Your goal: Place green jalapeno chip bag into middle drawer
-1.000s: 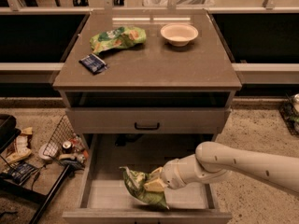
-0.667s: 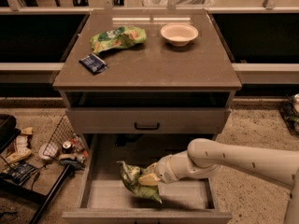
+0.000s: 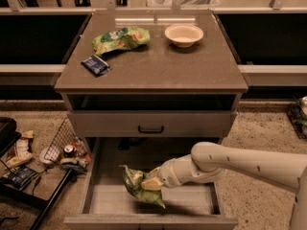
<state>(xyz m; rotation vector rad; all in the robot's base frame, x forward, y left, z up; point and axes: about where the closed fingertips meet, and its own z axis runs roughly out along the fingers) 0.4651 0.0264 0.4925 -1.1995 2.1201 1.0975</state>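
The chip bag is being released by the gripper inside the open drawer. The fingers are opening at its right-hand edge, so most of the foil lies to their left and below them. Its long axis runs on a slant, from a crumpled top corner up and left of the fingers to a lower tip down and slightly right of them. That tip sits low over the pale floor, though I cannot tell whether it touches. The front rim is just beyond the tip, toward the camera; the left wall is well left of the fingers, and the back of the drawer lies behind them in shadow. The single arm reaches in from the right, over the right wall. As I judge it, the bag is already within the walls, so the coming move is only the rest of the release, then a withdrawal right and up. Above the fingers is a closed drawer front. Higher up, the cabinet top carries another green bag, a blue packet and a bowl.
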